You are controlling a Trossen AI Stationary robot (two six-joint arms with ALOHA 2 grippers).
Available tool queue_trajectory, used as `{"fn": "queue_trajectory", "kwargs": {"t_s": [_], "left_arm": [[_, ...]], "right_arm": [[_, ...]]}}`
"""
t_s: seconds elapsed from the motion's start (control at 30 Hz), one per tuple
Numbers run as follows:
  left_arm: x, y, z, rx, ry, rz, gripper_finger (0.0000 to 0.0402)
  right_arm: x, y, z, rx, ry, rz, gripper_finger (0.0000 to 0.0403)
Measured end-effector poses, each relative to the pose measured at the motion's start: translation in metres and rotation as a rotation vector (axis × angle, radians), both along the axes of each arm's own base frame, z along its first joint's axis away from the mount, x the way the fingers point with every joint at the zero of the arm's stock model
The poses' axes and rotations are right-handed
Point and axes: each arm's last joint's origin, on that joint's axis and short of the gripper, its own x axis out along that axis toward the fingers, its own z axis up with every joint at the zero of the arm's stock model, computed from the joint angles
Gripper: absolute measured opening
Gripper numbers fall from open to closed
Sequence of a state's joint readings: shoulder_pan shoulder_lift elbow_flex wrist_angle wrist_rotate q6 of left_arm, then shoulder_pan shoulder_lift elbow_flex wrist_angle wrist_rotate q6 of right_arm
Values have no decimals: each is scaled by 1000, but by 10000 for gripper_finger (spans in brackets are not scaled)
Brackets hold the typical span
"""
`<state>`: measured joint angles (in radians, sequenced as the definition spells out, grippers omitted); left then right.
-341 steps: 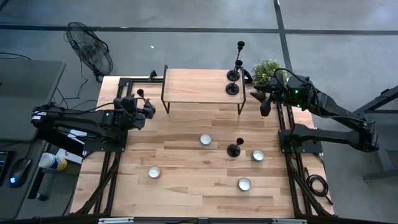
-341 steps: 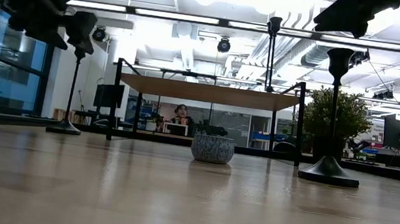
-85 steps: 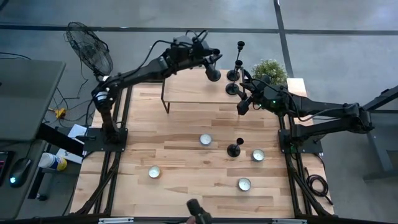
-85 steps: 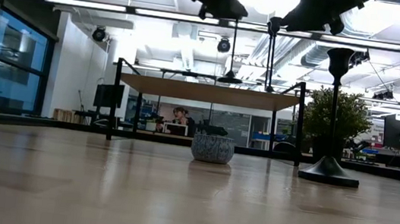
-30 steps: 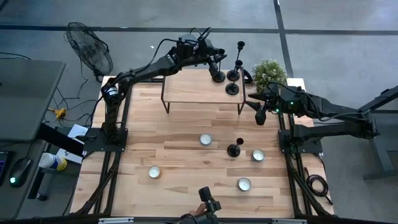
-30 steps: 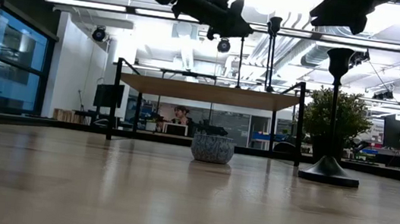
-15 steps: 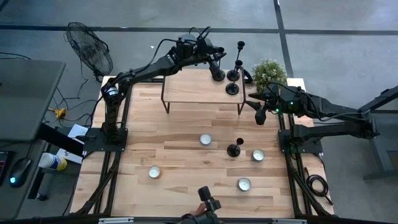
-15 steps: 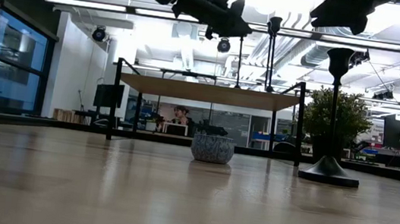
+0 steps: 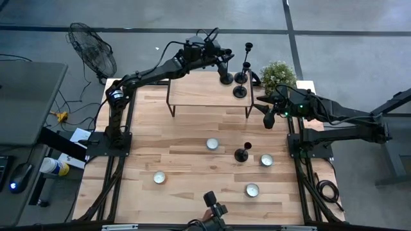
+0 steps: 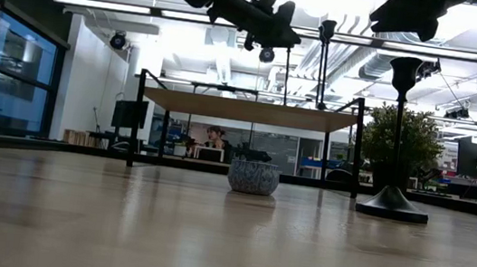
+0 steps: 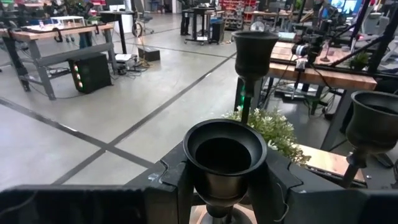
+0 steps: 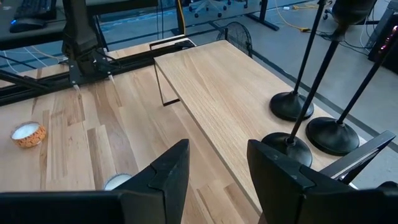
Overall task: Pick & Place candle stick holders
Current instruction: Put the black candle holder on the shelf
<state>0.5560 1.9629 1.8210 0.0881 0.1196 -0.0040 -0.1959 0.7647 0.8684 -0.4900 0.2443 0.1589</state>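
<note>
A small wooden shelf (image 9: 199, 90) stands at the table's far side with three black candle stick holders on its right end. My left gripper (image 9: 223, 64) reaches level over the shelf and is shut on the top of the leftmost one (image 11: 225, 155), whose round base (image 12: 290, 106) sits on the shelf. The two others (image 9: 241, 77) (image 9: 239, 92) stand on their bases beside it. Another holder (image 9: 242, 154) stands on the table. My right gripper (image 9: 268, 119) hovers open and empty off the shelf's right end. My left gripper pinches the candle stick holder just under its top cup (image 11: 217, 198), one finger (image 11: 177, 186) on each side of it. The fingers come in level from the table's left and lie across the stem. The holder stands upright, its base (image 9: 226, 79) on the shelf.
Several white tealights (image 9: 212, 144) (image 9: 266, 160) (image 9: 159, 178) lie on the table's middle and near part. A potted plant (image 9: 277, 74) stands at the far right corner, close to the right of the shelf's holders. A small camera (image 9: 215, 215) sits at the near edge.
My left gripper has brought the holder over from the table's left; the holder now stands on the shelf.
</note>
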Motion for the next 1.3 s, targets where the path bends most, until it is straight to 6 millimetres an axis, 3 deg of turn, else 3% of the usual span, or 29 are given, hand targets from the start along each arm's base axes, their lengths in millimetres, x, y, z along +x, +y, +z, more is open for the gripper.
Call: {"fn": "queue_trajectory", "kwargs": {"t_s": [1.3], "left_arm": [[0, -1, 0, -1, 6, -28, 116]], "right_arm": [[0, 0, 0, 1, 0, 0, 153]]}}
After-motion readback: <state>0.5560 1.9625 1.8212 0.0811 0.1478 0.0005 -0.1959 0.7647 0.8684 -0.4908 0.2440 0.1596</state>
